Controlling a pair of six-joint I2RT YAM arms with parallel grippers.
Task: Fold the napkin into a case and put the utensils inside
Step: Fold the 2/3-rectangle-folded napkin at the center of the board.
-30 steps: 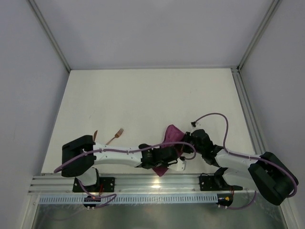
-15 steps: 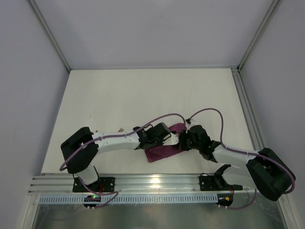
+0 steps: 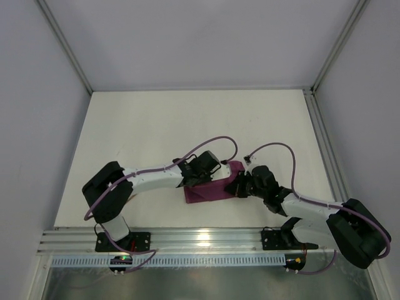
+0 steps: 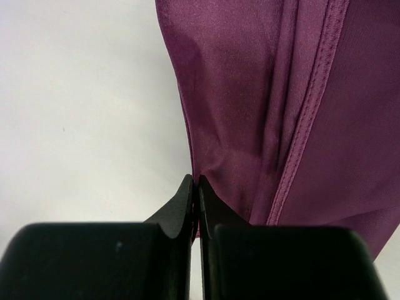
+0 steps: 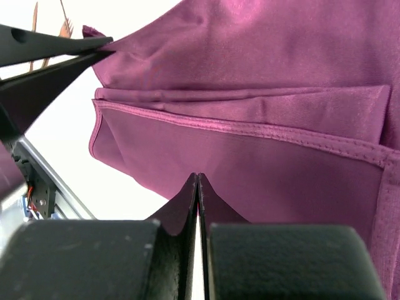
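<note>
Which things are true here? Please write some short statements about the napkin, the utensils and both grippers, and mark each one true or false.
1. The napkin lies spread as one open square. False: it is folded in layers.
2. The left gripper is shut on the napkin's edge. True.
3. The utensils are inside the napkin. False: they lie on the table beyond it.
4. The right gripper is wide open. False: its jaws are shut on the napkin.
5. The two grippers are at opposite ends of the napkin. True.
</note>
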